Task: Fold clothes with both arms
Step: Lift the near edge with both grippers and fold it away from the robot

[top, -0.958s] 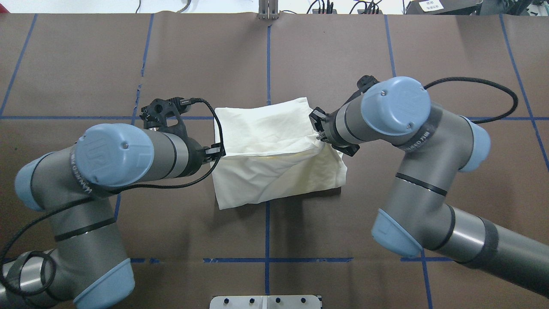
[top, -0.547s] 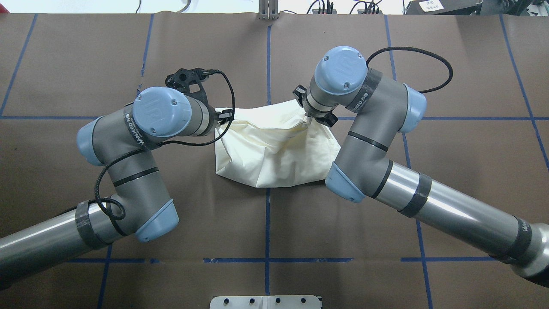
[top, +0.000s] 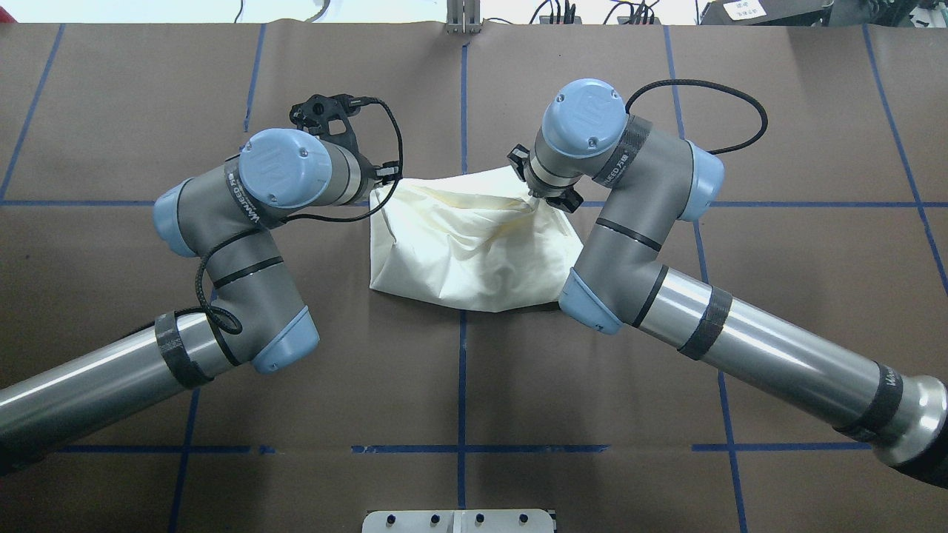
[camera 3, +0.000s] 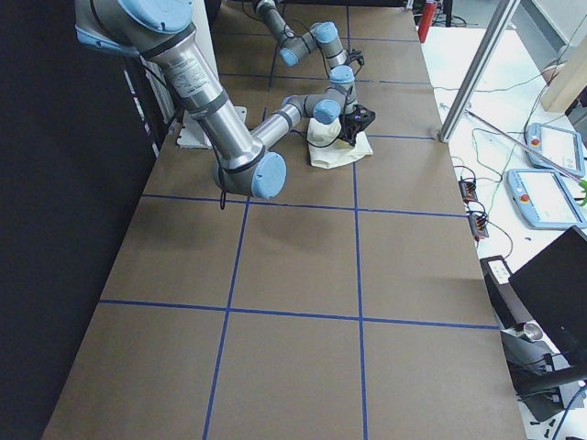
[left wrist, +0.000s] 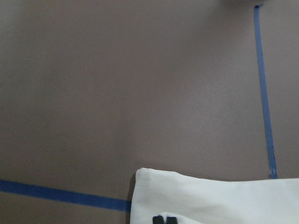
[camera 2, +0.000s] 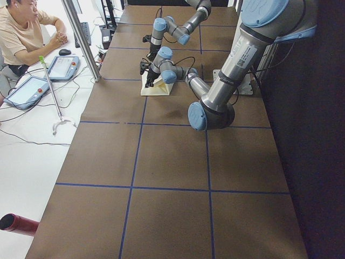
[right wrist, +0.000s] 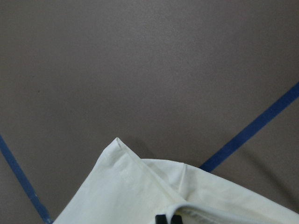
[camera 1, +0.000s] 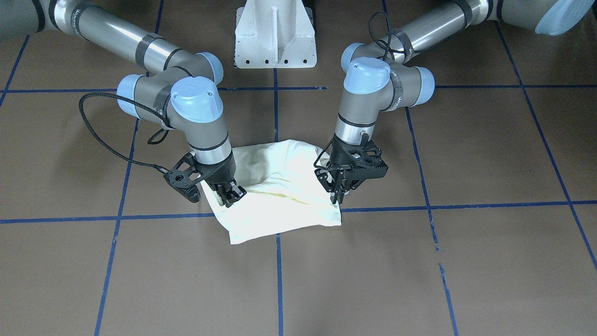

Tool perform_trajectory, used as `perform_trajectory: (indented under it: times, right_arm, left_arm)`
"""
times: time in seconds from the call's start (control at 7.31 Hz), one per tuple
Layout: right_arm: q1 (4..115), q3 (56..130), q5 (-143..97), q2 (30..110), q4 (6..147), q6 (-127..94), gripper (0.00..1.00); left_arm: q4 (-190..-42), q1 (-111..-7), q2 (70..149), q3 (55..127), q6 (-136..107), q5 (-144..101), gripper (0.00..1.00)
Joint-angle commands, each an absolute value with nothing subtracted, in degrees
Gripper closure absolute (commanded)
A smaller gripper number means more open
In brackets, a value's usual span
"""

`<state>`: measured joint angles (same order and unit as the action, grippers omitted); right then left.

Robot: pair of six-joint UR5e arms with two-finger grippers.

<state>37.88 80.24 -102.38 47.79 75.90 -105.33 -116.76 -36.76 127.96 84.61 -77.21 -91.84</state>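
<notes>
The cream shirt [top: 459, 252] lies folded at the table's middle, plain side up; its print is hidden. It also shows in the front view [camera 1: 280, 210]. My left gripper [top: 386, 178] is shut on the shirt's far left corner, low over the table; in the front view it [camera 1: 336, 198] is on the right. My right gripper [top: 537, 194] is shut on the far right corner; in the front view it [camera 1: 231, 198] is on the left. Each wrist view shows the fingertips [left wrist: 161, 219] [right wrist: 163, 218] pinched on the cloth [left wrist: 210, 200] [right wrist: 121, 191].
Blue tape lines [top: 463, 96] grid the brown table cover. The white pedestal base [camera 1: 274, 37] stands behind the shirt on the robot's side. A metal plate [top: 459, 520] sits at the near edge. An operator [camera 2: 21, 32] sits beyond the table's far side with tablets [camera 2: 62, 67].
Both grippers have carried the shirt's near edge up and over, away from the robot, to its far edge. The shirt is now folded smaller. Since half a second ago they moved only slightly.
</notes>
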Motion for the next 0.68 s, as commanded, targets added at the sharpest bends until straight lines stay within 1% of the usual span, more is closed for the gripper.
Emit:
perform_trajectory:
  times: [0.0, 0.14, 0.27, 0.55]
  right_arm:
    - [38.2, 80.0, -102.4, 47.8, 75.8, -103.8, 1.0]
    - [38.5, 79.8, -102.4, 47.8, 75.8, -103.7, 1.0]
    - [38.6, 79.6, -103.2, 47.9, 75.8, -102.8, 1.0]
    - [38.8, 79.5, -104.1, 47.8, 75.8, -102.4, 1.0]
  left_arm:
    - [-121.9, -40.4, 125.5, 87.6, -76.9, -99.6, 0.53]
    - [-122.1, -41.0, 120.7, 92.3, -76.6, -100.5, 0.74]
    - [-124.1, -40.5, 116.1, 95.4, -76.4, -100.6, 1.0]
    - [-131.3, -36.1, 115.1, 91.1, -76.9, -100.5, 1.0]
